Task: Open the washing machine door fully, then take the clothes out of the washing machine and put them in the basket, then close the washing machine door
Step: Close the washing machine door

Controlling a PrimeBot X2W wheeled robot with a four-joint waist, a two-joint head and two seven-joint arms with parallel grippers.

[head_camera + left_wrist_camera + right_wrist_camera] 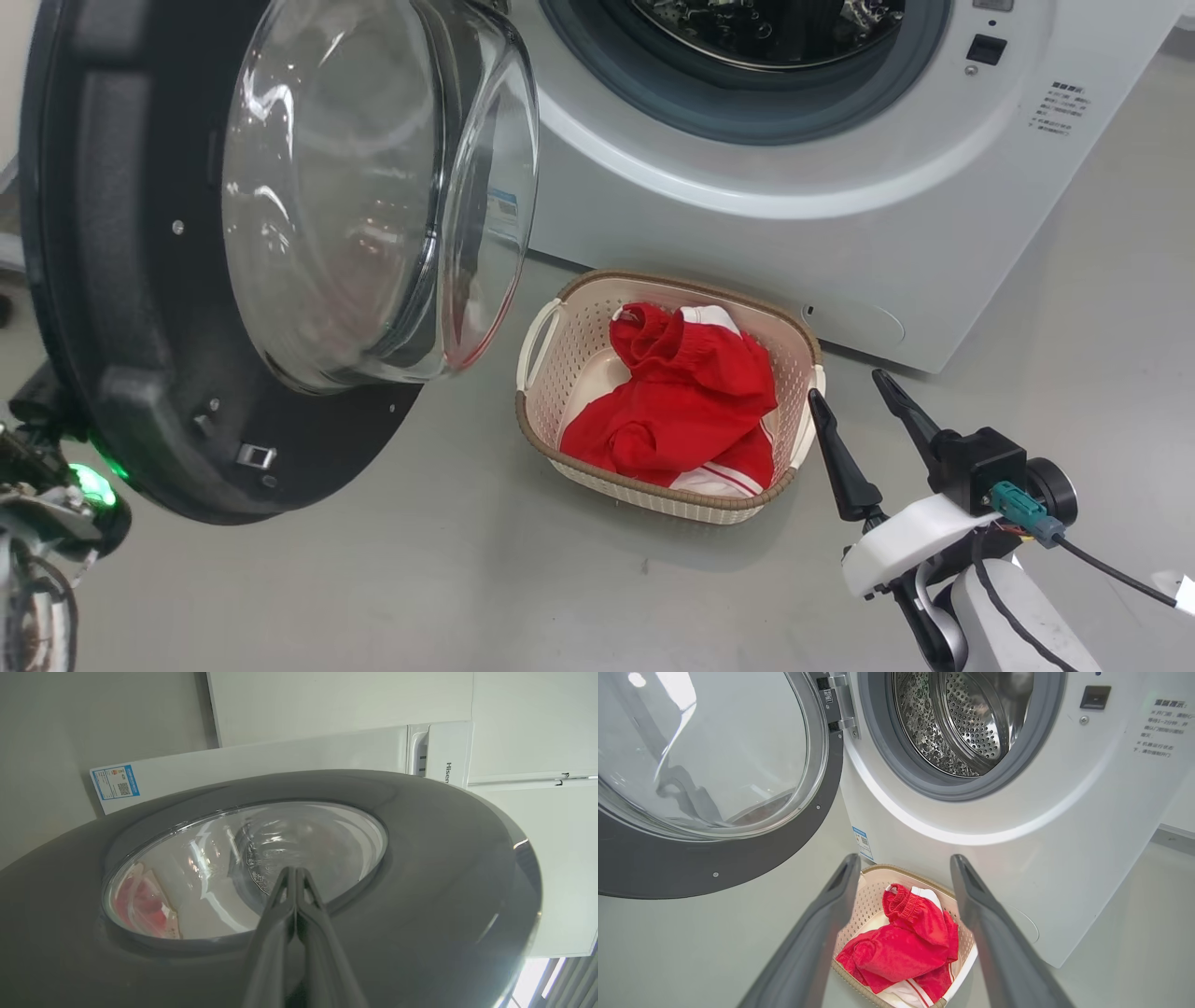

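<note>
Door (112, 280) stands open; clothes (686, 411) in basket (672, 278), on floor against washing machine (747, 252). Left gripper (295, 870) clenched, empty, by door's outer face; right gripper (845, 385) released beside basket

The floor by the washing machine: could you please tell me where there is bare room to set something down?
Bare floor lies on the basket's near side, between the open washing machine door and the right gripper, and right of the washing machine. Crowded: the strip between door and basket; the basket itself holds the clothes.

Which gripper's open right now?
The right gripper: its fingers stand wide apart near the basket. The left gripper has them pressed together by the door.
</note>
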